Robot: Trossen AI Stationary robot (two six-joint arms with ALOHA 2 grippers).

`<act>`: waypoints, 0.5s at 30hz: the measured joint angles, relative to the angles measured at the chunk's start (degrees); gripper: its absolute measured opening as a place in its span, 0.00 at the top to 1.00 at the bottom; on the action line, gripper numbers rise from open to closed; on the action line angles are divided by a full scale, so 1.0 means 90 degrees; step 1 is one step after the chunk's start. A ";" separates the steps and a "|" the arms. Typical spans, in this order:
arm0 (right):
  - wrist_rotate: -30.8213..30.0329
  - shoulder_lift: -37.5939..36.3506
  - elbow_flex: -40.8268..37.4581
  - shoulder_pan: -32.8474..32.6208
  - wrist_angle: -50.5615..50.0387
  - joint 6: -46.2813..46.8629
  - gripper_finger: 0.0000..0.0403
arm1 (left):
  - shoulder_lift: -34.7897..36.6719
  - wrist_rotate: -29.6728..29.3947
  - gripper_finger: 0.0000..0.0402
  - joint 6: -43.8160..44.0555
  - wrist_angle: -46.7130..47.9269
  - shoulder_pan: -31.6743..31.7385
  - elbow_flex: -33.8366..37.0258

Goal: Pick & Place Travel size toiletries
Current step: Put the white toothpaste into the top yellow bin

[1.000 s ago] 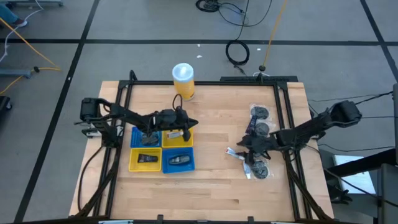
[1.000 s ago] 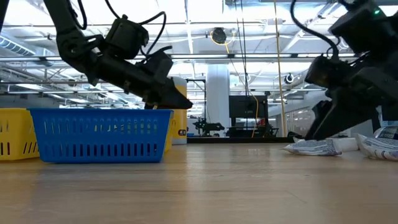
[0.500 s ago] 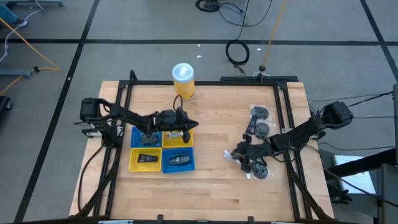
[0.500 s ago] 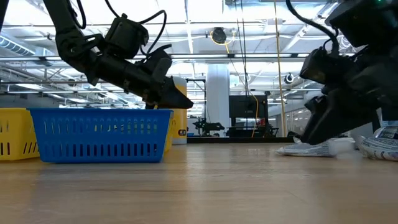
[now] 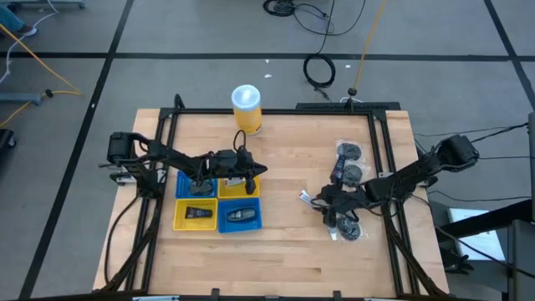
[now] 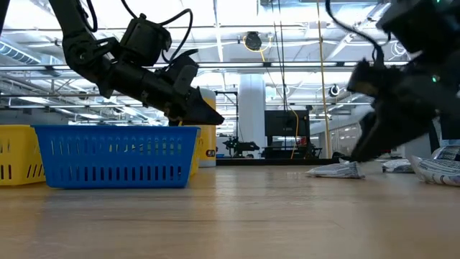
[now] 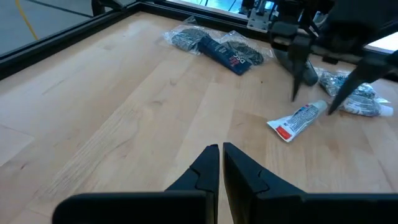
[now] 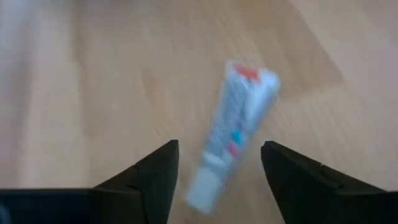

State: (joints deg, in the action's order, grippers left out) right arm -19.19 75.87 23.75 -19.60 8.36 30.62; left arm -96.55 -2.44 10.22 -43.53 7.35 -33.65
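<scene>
So the right gripper (image 8: 217,171) has its fingers spread wide and it's hanging just above a small white toothpaste tube (image 8: 233,130) that lies flat on the table (image 5: 284,242), with the cap end sitting between the two fingertips and the crimped end pointing away from the pincer. Nothing is grabbed yet. I'd say the trick here is to line the fingers up across the tube's narrow width, drop straight down until the tips nearly touch the wood, then squeeze near the middle so it doesn't squirt out sideways, since a tube like this looks slippery and soft. Just behind and beside that gripper sits the rest of the toiletries (image 5: 349,167), a loose cluster of dark wrapped pieces, close enough that a sloppy approach could nudge them. Well apart on the far side of the table, the left gripper (image 5: 253,173) hovers over the yellow and blue trays (image 5: 219,216) with its fingers pressed together and holding nothing. Beyond that pincer stands a yellow canister (image 5: 247,109).
</scene>
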 joint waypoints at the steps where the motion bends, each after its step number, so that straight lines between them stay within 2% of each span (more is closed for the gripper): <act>1: -0.0011 0.0074 0.0000 -0.0005 -0.0118 0.0099 0.43 | 0.0000 0.0000 0.95 0.0000 0.0000 0.0000 0.0001; 4: -0.0019 0.0274 -0.0002 -0.0021 -0.0185 0.0184 0.43 | 0.0000 0.0000 0.95 0.0000 -0.0002 0.0000 0.0002; 6: -0.0096 0.0435 0.0005 -0.0021 -0.0049 0.0165 0.47 | 0.0000 0.0000 0.95 0.0000 0.0000 0.0000 0.0002; 12: -0.0237 0.0793 0.0000 -0.0007 0.0698 -0.0058 0.69 | 0.0002 0.0302 0.95 -0.0433 -0.0007 0.0000 0.0002; 15: -0.0154 0.0938 -0.0002 0.0053 0.1333 -0.0378 0.80 | 0.0002 0.0552 0.91 -0.0660 -0.0029 0.0000 0.0002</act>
State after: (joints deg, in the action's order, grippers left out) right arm -20.58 84.31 23.73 -19.12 20.35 27.21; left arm -96.53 2.54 4.28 -43.79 7.35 -33.63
